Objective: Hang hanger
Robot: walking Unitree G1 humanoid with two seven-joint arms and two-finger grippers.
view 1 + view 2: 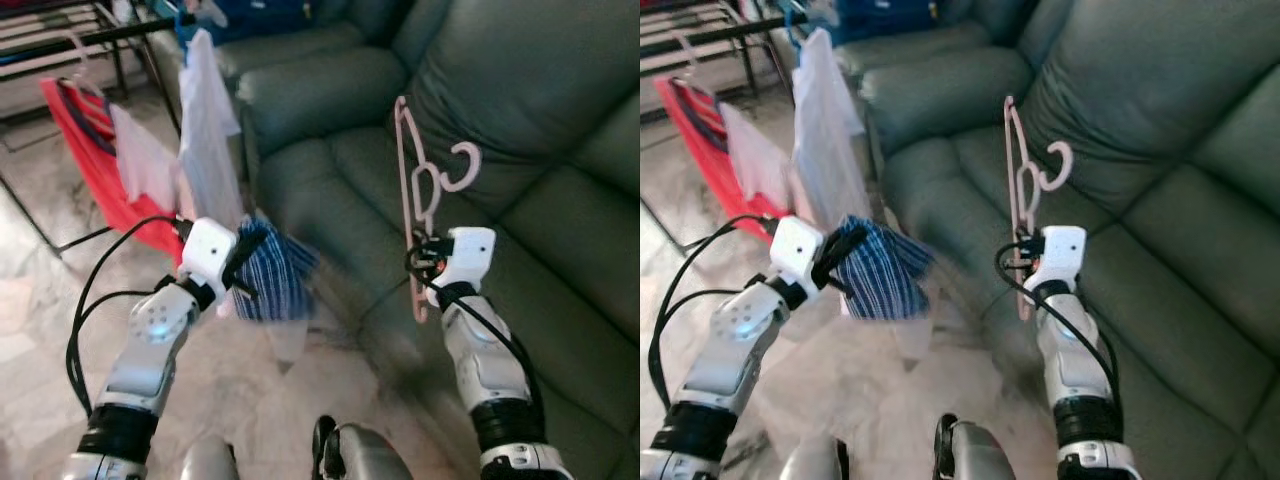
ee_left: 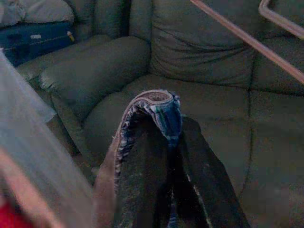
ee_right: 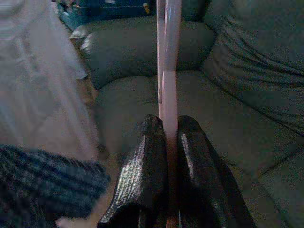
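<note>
I take the dark green sofa [image 1: 520, 120] as my landmark. Farthest out from its armrest, over the pale stone floor [image 1: 40, 300], a red garment [image 1: 95, 165] hangs on a drying rack [image 1: 90, 35]. Nearer the armrest hang a pale pink cloth [image 1: 140, 155] and a long white garment [image 1: 205, 125], the white one just beside the sofa's arm.

My left gripper [image 1: 240, 262] is raised in front of the sofa's armrest end, below the white garment. Its fingers [image 2: 142, 161] are closed tight on a blue checked cloth [image 1: 275, 270], which is folded over the fingertips in the left wrist view and droops in a bunch toward the sofa's front edge.

My right gripper [image 1: 425, 262] is held up over the sofa's seat cushions, in front of the backrest. Its two black fingers [image 3: 142, 171] are clamped together on the pink hanger [image 1: 415, 190], pinching its lower part. The hanger stands nearly upright above my grip, edge-on in the right wrist view, with its hook [image 1: 462, 165] curling toward the sofa's backrest. It is in the air, touching neither the cushions nor the rack, and well apart from the garments hanging beyond the armrest.
</note>
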